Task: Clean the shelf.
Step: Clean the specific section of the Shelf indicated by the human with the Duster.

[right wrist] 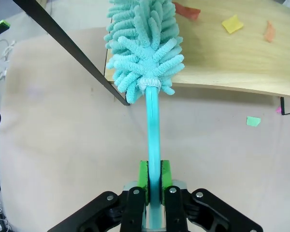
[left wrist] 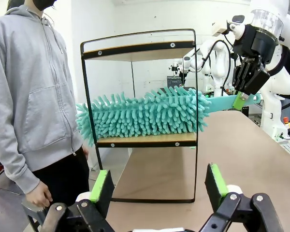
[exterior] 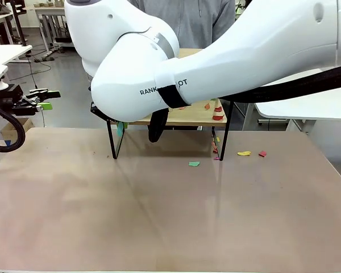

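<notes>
The shelf (exterior: 187, 118) stands on the table (exterior: 159, 216) at its far side, in front of the person (left wrist: 29, 96). The right hand (right wrist: 153, 176) is clamped tight on the flat handle of a teal duster (right wrist: 145, 53), with the handle pinched between its green pads. The fluffy head lies along the lower board of the shelf, touching the wood; in the left wrist view it fills most of the gap between the two boards.

The left hand (left wrist: 158, 183) hangs off to the robot's left, well apart from the shelf, with its fingers spread wide and nothing between them.

The cleaning looks to be underway but not finished. Several paper scraps (right wrist: 232, 23), yellow, red and orange, lie on the lower board beside the duster head, on the stretch it does not cover. Other scraps, one green (exterior: 194, 164), one yellow and one red, lie on the table near the shelf's legs, so part of the litter is probably already off the shelf. What remains, by my reading, is to push the last scraps off the lower board. Whether the upper board carries any litter I cannot tell, since the arm hides it from the front and the left wrist view shows it only edge-on.
</notes>
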Motion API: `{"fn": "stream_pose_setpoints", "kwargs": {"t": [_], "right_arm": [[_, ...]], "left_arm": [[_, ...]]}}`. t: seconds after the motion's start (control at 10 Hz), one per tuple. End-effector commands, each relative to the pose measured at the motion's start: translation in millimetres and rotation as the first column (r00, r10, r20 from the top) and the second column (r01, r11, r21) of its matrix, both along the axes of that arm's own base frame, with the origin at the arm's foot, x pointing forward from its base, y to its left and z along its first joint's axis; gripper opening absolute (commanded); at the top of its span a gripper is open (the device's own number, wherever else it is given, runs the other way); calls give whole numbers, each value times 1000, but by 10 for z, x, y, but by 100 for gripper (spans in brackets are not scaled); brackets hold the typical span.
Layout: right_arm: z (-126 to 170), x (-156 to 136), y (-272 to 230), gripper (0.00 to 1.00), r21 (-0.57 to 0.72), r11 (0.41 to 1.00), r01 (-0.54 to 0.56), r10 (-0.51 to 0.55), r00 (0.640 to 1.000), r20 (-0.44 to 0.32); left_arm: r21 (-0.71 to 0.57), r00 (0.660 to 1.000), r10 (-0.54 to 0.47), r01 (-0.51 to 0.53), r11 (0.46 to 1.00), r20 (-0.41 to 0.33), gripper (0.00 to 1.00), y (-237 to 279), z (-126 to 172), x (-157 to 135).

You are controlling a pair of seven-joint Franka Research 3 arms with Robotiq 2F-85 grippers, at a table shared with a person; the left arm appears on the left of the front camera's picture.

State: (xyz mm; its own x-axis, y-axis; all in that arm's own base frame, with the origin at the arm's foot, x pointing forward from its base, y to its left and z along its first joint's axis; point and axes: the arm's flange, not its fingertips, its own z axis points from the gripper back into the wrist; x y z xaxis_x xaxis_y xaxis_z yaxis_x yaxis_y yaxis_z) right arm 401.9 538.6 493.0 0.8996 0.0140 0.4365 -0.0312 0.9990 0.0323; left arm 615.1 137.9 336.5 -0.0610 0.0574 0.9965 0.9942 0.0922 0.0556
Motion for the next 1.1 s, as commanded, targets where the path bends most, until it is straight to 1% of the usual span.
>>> {"fn": "stream_pose_setpoints", "kwargs": {"t": [0.0,0.1,0.4,1.0], "right_arm": [[19,-4,-1,13,-1,1000,1,-1,1000,12],[0,0,0,13,0,1000,0,0,1000,0],[-19,24,-348,13,29,999,23,-22,999,-31],[-99,81,-1011,13,45,997,56,-53,996,-65]], "left_arm": [[-3,1000,3,-3,1000,13,100,4,34,-17],[-3,1000,3,-3,1000,13,100,4,34,-17],[-3,1000,3,-3,1000,13,100,4,34,-17],[-3,1000,3,-3,1000,13,100,4,34,-17]]}}
